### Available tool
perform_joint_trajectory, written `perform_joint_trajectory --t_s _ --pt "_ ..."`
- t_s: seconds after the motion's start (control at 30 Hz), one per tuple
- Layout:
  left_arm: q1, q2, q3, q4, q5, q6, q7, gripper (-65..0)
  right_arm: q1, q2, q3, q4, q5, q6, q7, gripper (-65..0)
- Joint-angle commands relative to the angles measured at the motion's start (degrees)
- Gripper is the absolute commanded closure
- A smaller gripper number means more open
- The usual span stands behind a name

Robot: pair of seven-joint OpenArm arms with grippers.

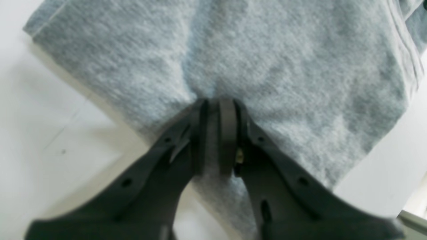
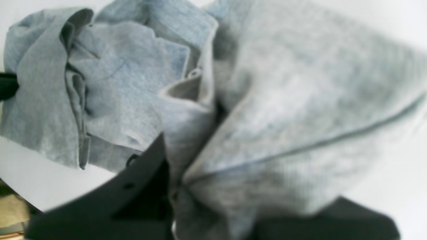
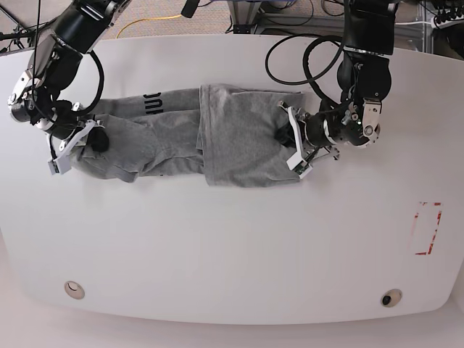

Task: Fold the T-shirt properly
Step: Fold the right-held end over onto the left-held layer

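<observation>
Item: the T-shirt (image 3: 217,138), light heather-grey, lying across the upper middle of the white table (image 3: 232,246) in the base view, stretched left to right. Its right-hand portion is folded over into a flat, squarish panel; its left-hand portion is rumpled, with part of the black lettering (image 3: 154,98) showing near its upper edge (only a few strokes are legible).

Left gripper (image 1: 213,106): at the right end of the shirt in the base view, jaws drawn together on a pinch of grey fabric. The left wrist view shows cloth pressed between the two dark fingers (image 1: 228,133), with the fabric fanning out above them and white table on both sides.

Right gripper (image 3: 96,139): at the left end of the shirt in the base view, closed on bunched fabric. In the right wrist view the cloth wells up between and over the dark fingers (image 2: 143,176), hiding the tips; a hem seam runs diagonally across the right half of that frame.

Other: a red-outlined rectangle (image 3: 426,228) marked on the table at the right edge, well apart from the shirt.
</observation>
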Motion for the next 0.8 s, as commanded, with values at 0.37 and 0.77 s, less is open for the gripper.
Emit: perform_joint_trajectory --t_s 0.37,0.77 --pt "-4.18 8.37 0.49 -11.96 2.44 0.61 2.32 -5.4 3.11 -2.77 -5.96 4.63 17.19 0.12 -1.39 0.0" --pt "-4.01 10.21 0.58 -14.86 2.53 0.61 0.47 -5.4 3.28 -8.75 -9.30 4.54 17.37 0.12 0.50 0.0"
